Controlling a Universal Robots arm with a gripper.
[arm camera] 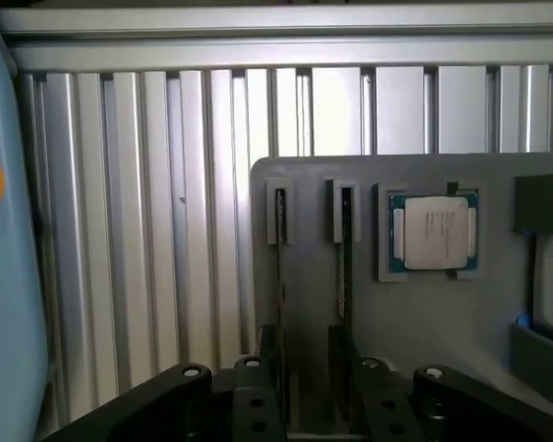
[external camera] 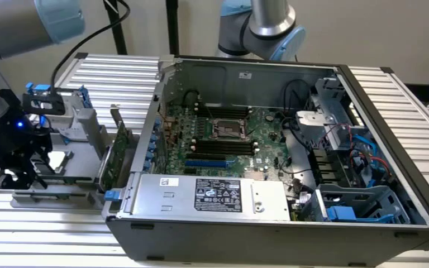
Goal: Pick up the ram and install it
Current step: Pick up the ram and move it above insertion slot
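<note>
On the slatted metal table (arm camera: 147,230), just beside the open computer case (external camera: 274,237) on the exterior view's left, the gripper (external camera: 19,176) hangs low over a grey parts tray (arm camera: 415,331). In the wrist view its black fingers (arm camera: 258,401) stand apart with nothing clamped between them. One ram stick (arm camera: 344,262) and a second ram stick (arm camera: 278,272) stand on edge in their tray holders, side by side, and their near ends run down into the gap by the fingers. Whether either finger touches a stick cannot be told. A square silver processor (arm camera: 433,230) lies flat in its pocket just beside them. Inside the case, the motherboard (external camera: 263,125) shows its long black memory slots (external camera: 218,147)
</note>
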